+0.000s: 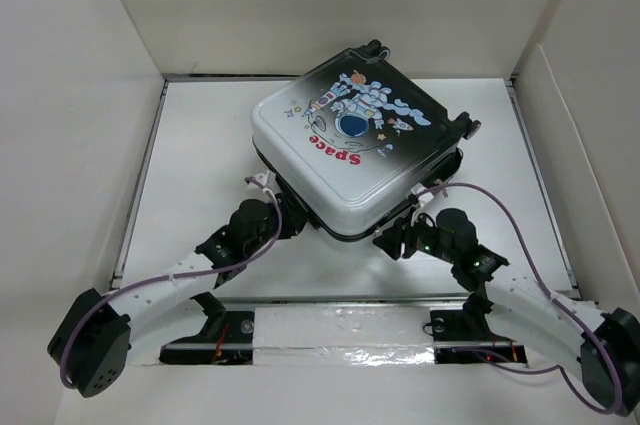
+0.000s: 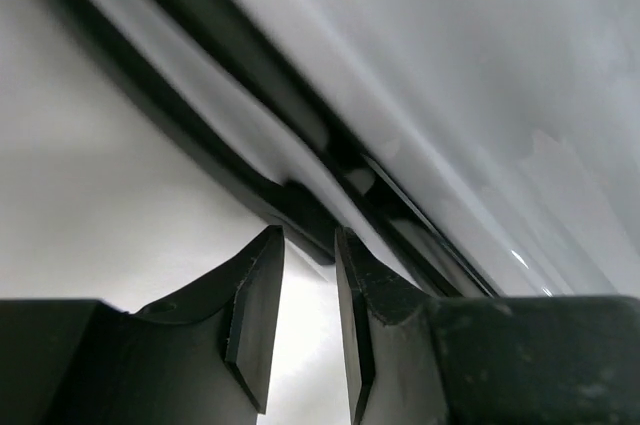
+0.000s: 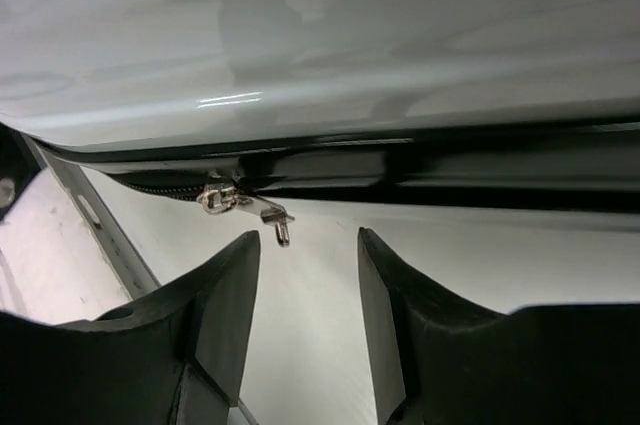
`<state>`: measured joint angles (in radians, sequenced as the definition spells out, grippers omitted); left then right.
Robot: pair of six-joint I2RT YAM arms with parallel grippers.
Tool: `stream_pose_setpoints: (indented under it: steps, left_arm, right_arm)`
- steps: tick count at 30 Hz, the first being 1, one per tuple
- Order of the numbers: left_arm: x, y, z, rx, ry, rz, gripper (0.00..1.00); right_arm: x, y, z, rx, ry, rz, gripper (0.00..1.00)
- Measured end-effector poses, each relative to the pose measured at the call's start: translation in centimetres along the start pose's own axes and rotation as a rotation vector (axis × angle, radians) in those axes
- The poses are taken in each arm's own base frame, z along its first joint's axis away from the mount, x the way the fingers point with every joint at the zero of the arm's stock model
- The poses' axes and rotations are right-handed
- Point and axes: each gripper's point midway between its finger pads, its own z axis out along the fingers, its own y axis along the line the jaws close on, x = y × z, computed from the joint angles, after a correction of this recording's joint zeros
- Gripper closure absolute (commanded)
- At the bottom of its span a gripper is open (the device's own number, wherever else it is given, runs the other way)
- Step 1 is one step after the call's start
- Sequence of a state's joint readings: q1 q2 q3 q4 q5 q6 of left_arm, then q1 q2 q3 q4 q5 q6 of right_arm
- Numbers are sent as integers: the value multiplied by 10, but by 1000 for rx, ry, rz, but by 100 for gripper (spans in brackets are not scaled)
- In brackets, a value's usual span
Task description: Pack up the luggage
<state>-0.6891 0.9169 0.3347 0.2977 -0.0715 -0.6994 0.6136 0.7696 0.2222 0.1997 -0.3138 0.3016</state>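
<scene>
luggage: small hard-shell case, black fading to white, astronaut and red "Space" print facing up. Lies flat with shells together, turned diagonal, mid-counter. Black wheels at the corners toward the counter's far-right side. Silver zipper pull on the black seam.

Overhead, the suitcase rim covers the fingertips of the left claw. Ahead of the left claw, the zipper seam is blurred. The shell runs off-frame beyond both claws.
</scene>
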Motion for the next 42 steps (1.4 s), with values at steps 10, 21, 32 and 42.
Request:
stream_pose_setpoints:
  steps: [10,21,32,42]
  left_arm:
    - [35,-23,10,89,133,47,74]
    - [43,-48,23,137,174,85,74]
    - [45,-74,39,167,209,83,74]
    - [64,-70,53,98,237,97,72]
  right_arm:
    - [-7,10,11,-16,-60,-54,42]
    - [-8,10,5,47,-140,-64,98]
    - [14,35,-1,174,17,-84,100]
    - [4,43,30,497,141,-231,100]
